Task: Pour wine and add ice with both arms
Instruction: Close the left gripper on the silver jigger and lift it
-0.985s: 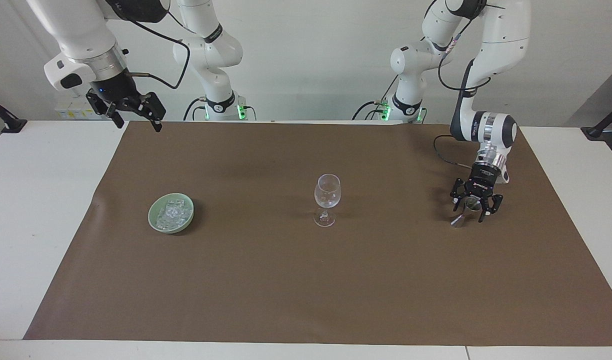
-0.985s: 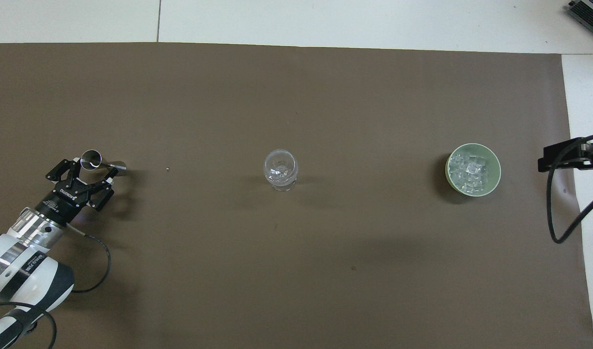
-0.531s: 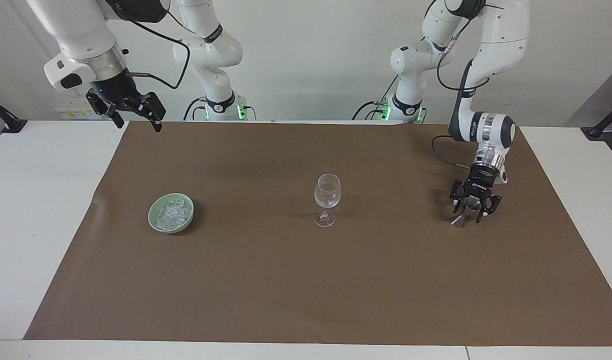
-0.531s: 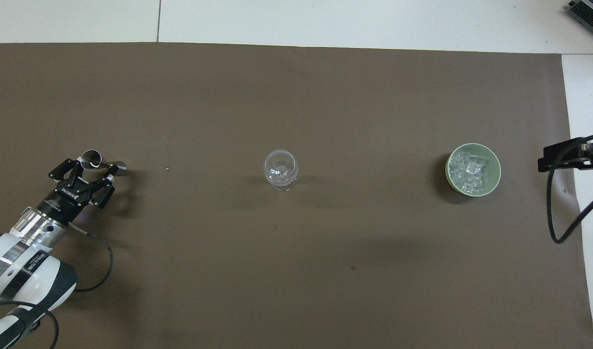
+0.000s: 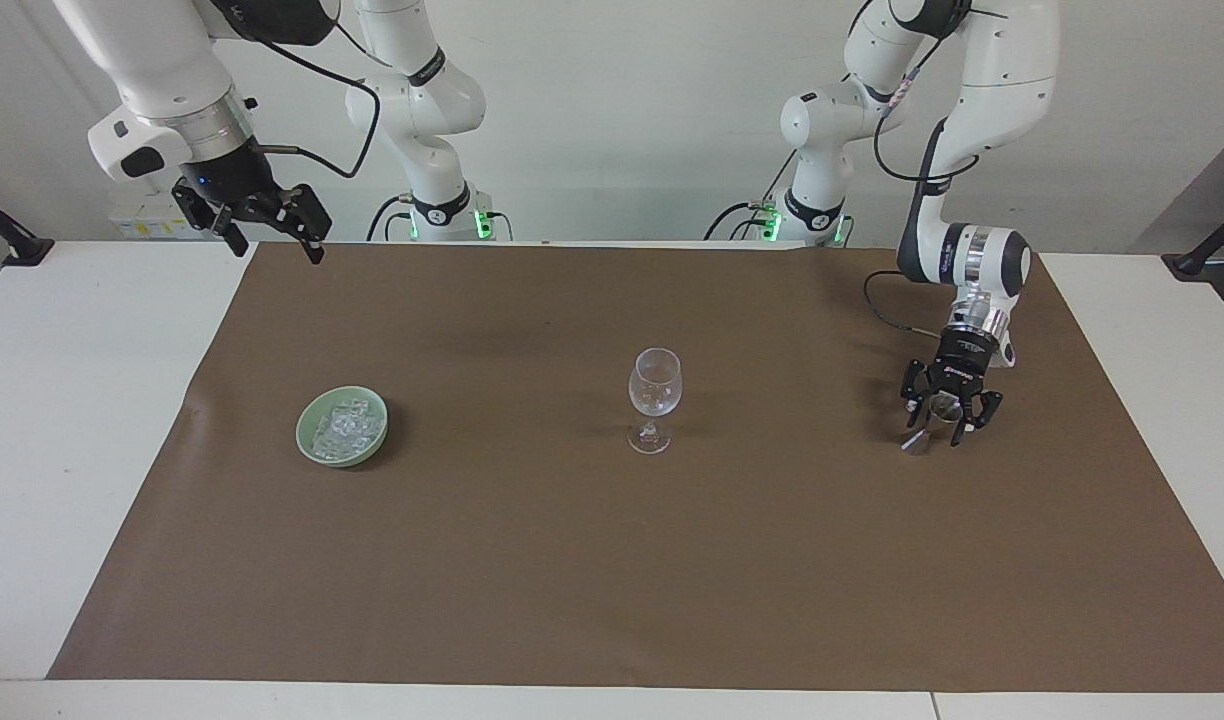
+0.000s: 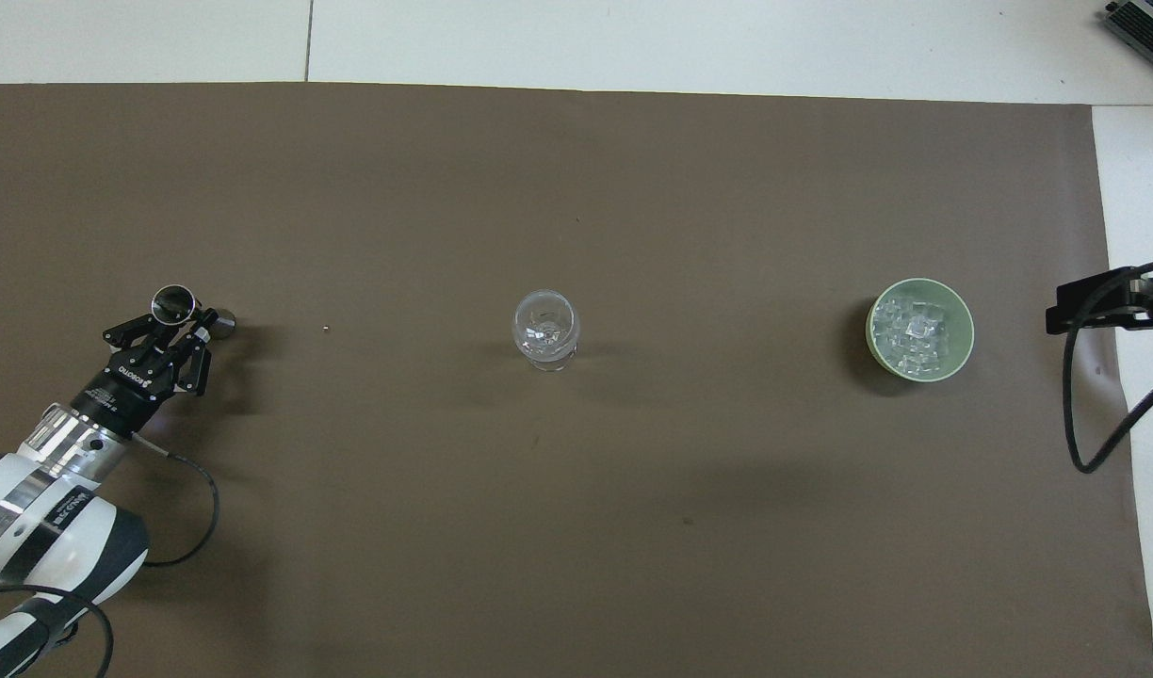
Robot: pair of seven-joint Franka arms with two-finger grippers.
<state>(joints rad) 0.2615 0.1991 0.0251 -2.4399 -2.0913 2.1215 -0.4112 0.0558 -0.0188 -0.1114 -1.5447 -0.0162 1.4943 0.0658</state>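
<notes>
Plain white wall (image 5: 622, 110), matte and evenly lit. White rectangular tabletop (image 5: 82, 420) with a seam line near one long edge; bare margins at both short ends. Large brown paper mat (image 5: 612, 560) covering most of the tabletop, slightly creased at one short edge. Black angled brackets (image 5: 12, 240) at both corners by the wall.
</notes>
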